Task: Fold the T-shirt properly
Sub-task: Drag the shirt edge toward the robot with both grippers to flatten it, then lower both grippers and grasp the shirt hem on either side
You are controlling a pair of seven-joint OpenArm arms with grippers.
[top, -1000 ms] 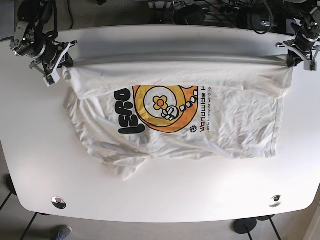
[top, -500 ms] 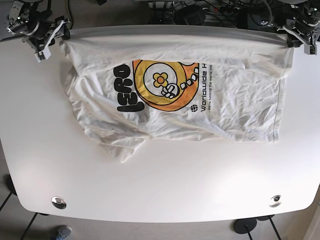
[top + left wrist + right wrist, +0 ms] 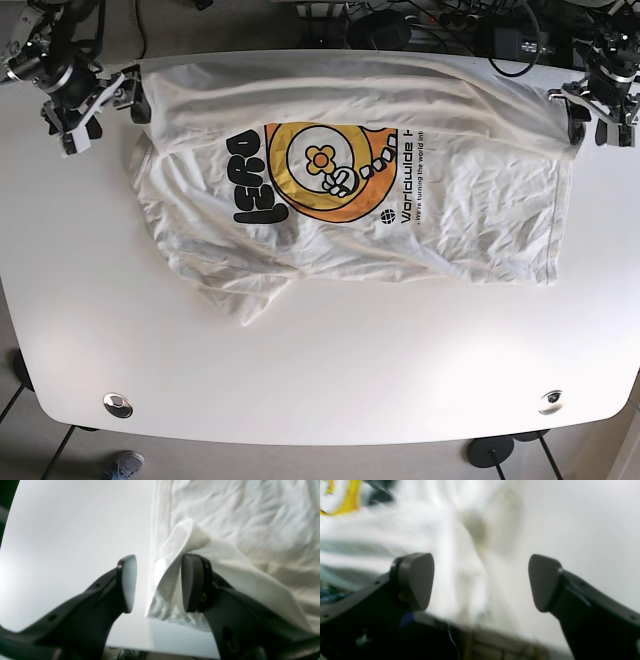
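Note:
The white T-shirt (image 3: 420,240) lies spread face up on the white table (image 3: 320,380), its yellow-orange print and black lettering (image 3: 320,195) left of centre. Its far hem runs along the table's back edge. My right gripper (image 3: 108,108) hovers open at the shirt's back left corner; in the right wrist view the right gripper (image 3: 480,580) is wide apart over blurred cloth (image 3: 460,555). My left gripper (image 3: 590,118) is at the back right corner. In its wrist view the left gripper (image 3: 158,582) is open, with a raised fold of cloth (image 3: 180,542) resting against one finger (image 3: 191,580).
Cables and dark equipment (image 3: 420,25) lie just beyond the table's back edge. Two round metal fittings (image 3: 118,404) (image 3: 549,400) sit near the front corners. The shirt's lower left part (image 3: 240,300) is bunched and wrinkled.
The shirt was dragged toward the back edge and then let go. Both grippers have opened, but the far hem's right end is still raised against my left gripper.

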